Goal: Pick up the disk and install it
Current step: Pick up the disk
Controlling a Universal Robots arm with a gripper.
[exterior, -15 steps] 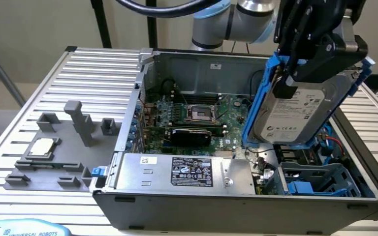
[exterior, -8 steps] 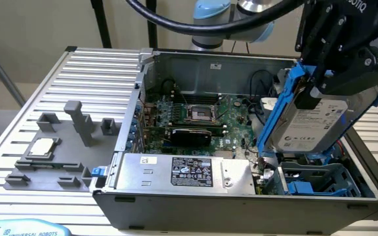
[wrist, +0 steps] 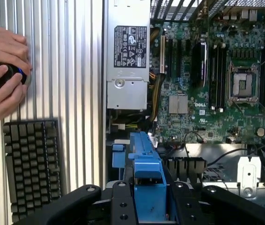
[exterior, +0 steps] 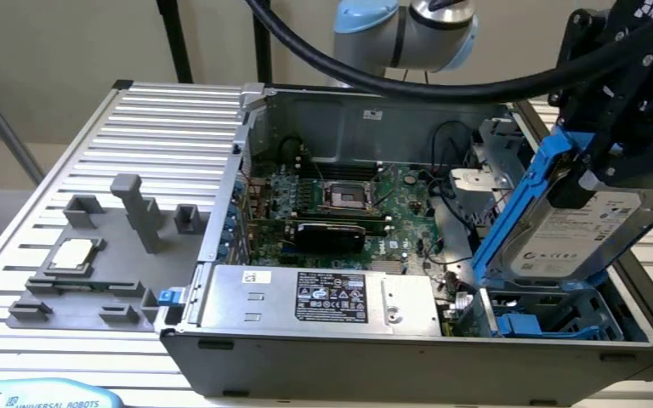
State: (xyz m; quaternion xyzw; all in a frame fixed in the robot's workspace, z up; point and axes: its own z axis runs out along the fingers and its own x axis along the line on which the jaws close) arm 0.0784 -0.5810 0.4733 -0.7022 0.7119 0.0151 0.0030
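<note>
Black two-finger gripper, nearest the lens, is clenched on the flat silver-grey metal disk with a white printed label. It grips the disk by its bright blue plastic carrier. Fingers flank the carrier on both sides and touch it.

Disk hangs tilted at 3 o'clock of the exterior view, label side toward that camera. Its lower end is over the blue-lined drive bay in the case corner at 5 o'clock. Contact with the bay: cannot tell.

Open grey sheet-metal computer case lies on its side on the ribbed aluminium table. Inside, the green motherboard sits near centre. Silver power-supply box with black label is at 6 o'clock of it.

At 9 o'clock from the case is a grey plastic fixture plate carrying a small square silver chip.

Wrist view: a person's hands rest on a small black round object on the table, near a dark keyboard.
</note>
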